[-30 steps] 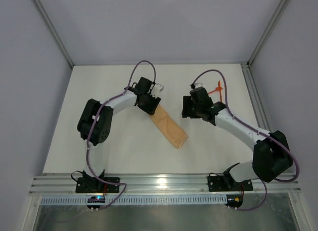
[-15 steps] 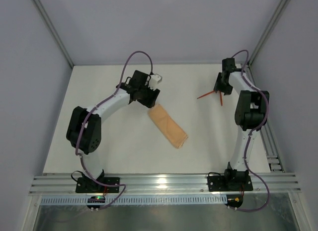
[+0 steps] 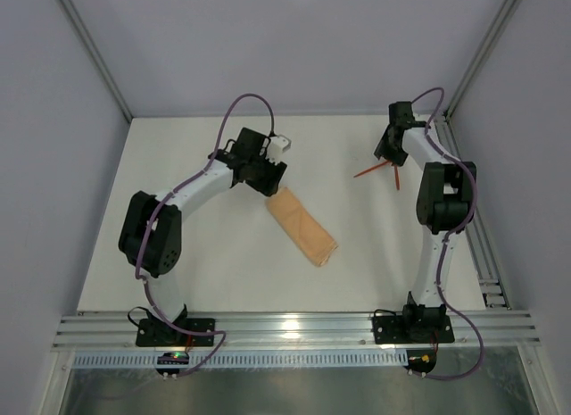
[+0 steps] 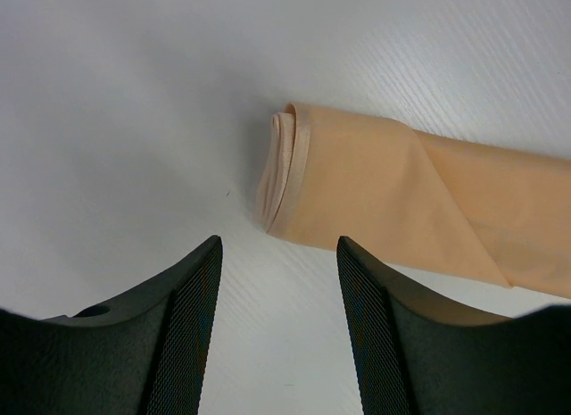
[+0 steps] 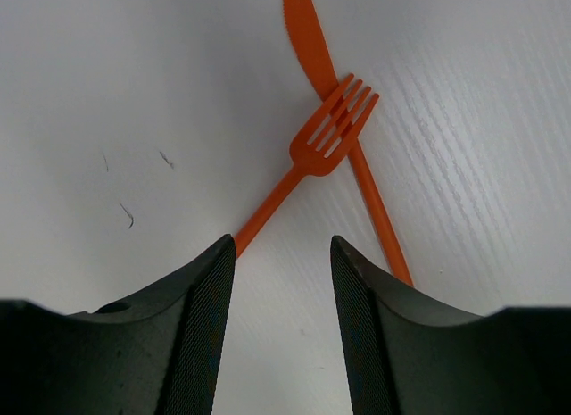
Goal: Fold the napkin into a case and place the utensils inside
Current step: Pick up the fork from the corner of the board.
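Hovering right hand (image 5: pixel 281 247) over utensils (image 5: pixel 326 143), left hand (image 4: pixel 278 247) beside case (image 4: pixel 375 201)

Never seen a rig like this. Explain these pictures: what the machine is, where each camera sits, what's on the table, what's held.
Two robot arms are bolted at the near edge of a white table. One picture looks down from above; the other two come from wrist cameras, black fingers at the bottom. The left tool hangs open near the end of the folded peach napkin. The right tool hangs open over an orange fork lying across an orange knife. Nothing is held.
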Controlling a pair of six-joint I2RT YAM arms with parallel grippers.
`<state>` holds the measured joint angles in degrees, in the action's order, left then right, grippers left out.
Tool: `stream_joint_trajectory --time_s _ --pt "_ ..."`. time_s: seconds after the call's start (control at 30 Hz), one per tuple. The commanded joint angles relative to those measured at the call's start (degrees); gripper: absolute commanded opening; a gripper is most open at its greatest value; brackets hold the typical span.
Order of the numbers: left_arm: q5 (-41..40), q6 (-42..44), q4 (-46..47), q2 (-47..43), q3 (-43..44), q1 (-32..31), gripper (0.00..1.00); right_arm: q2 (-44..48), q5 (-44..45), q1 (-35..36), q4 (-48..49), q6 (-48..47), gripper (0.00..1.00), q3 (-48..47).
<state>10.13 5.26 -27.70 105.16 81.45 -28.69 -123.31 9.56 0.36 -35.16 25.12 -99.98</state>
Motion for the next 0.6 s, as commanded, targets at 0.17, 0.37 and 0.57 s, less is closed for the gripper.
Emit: stream_joint_trajectory --time_s 0.17,0.37,0.57 --pt "1.73 0.90 1.60 -2.24 -1.91 1.09 0.57 -8.42 6.17 2.28 0.01 8.45 0.49 -8.28" --pt "2.61 0.72 1.51 -2.86 -1.73 1.97 0.56 -13.63 5.82 1.92 -6.94 9.24 0.50 -12.69" --pt "2.97 0.81 1.42 -4.00 -2.17 2.14 0.57 -14.59 4.41 1.49 -8.08 9.24 0.33 -13.92"
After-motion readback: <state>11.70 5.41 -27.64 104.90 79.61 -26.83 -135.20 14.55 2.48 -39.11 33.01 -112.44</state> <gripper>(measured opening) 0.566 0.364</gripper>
